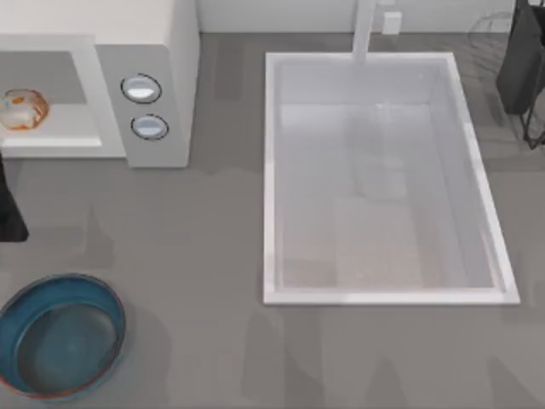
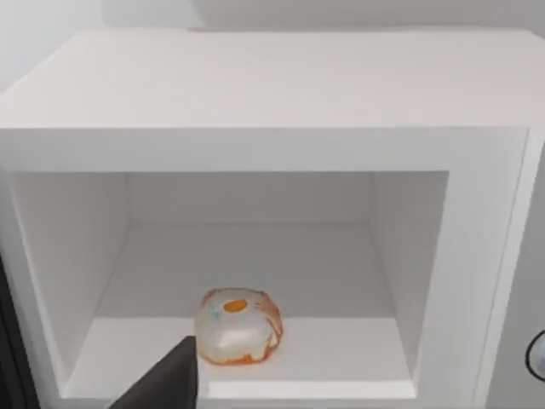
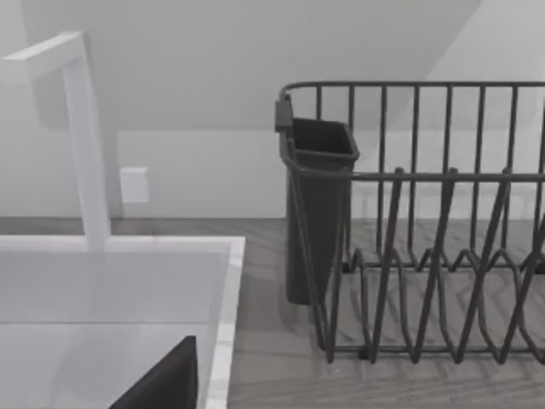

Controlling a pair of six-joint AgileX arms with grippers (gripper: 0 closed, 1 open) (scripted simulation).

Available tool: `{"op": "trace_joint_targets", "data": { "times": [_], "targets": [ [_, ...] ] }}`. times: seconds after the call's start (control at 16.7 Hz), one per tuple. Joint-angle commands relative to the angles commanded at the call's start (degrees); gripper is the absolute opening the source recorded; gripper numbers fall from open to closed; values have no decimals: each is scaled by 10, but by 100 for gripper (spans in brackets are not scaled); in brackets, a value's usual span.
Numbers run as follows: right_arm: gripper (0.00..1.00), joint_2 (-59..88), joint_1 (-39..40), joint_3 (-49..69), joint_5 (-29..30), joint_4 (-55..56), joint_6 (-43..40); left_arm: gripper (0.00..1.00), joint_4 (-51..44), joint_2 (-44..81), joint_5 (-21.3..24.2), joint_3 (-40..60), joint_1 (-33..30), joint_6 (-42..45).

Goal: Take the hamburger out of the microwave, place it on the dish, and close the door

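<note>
Right now you see the small cream-white hamburger with an orange spot (image 1: pixel 23 110) sitting inside the open cavity of the boxy white-grey microwave (image 1: pixel 162 51) at the upper left of the top view — near the front edge. Your left gripper (image 2: pixel 166 382) hovers just before it; its spread you cannot tell. The round dark-blue dish (image 1: pixel 60 346) sits at the lower left. Your right arm rests parked by the dark wire dish rack (image 3: pixel 426 230) — upper right.

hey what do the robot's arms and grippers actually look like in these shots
Little of them shows. The left arm is a plain black, matte piece at the top view's left edge. Each wrist view shows a dark grey, flat-sided, tapering finger: left, right. No cables or markings are visible.
</note>
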Motion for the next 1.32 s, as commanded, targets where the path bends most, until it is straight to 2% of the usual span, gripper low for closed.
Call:
{"op": "trace_joint_targets", "data": {
  "times": [0.84,1.08,1.32],
  "targets": [
    [100,0,0,0,0,0,0,100,354,798,56,329,45,22],
    [100,0,0,0,0,0,0,100,431,969,68,402,55,26],
    [100,0,0,0,0,0,0,100,476,1070,74,445,61,28]
  ]
}}
